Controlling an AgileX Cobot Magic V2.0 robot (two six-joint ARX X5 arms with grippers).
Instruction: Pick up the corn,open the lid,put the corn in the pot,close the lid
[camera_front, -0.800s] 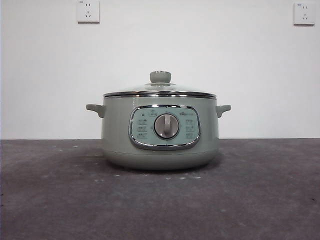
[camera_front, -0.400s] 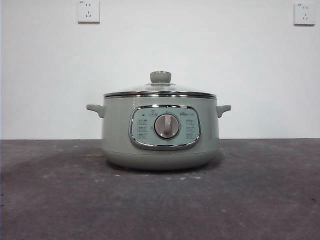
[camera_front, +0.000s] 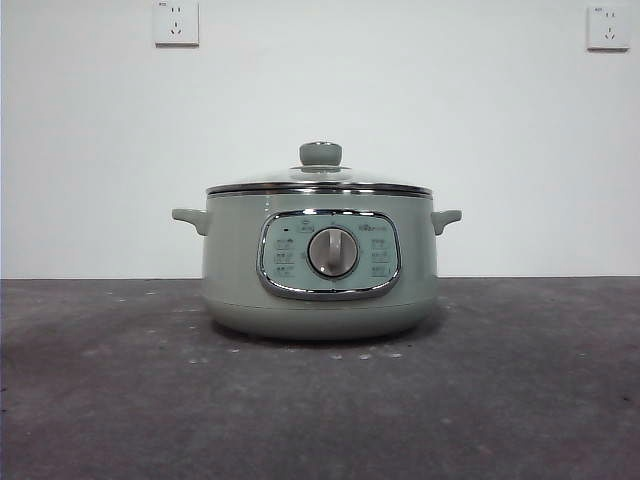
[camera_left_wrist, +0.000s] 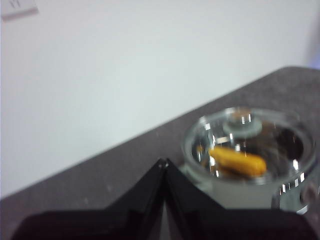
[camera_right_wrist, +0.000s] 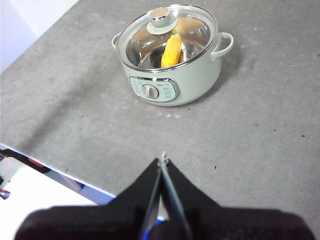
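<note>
Our left end effector (camera_left_wrist: 164, 162) has its jaws pressed together on nothing, up and well back from the pot (camera_left_wrist: 250, 192); that view is blurred. Our right end effector (camera_right_wrist: 162, 161) is likewise closed and empty, hanging well back from the pot (camera_right_wrist: 172, 82) above the desk's (camera_right_wrist: 260, 150) near edge. Nothing stands between either end effector and the pot. The lid (camera_right_wrist: 172, 37) sits seated on the pot, and through its glass we see the corn (camera_right_wrist: 172, 50) lying inside. From the front, the pot (camera_front: 320, 265) stands alone on the grey desk (camera_front: 520, 400) with the lid (camera_front: 320, 180) on; the corn is hidden there. Two wall sockets (camera_front: 176, 22) show on the white wall behind.
</note>
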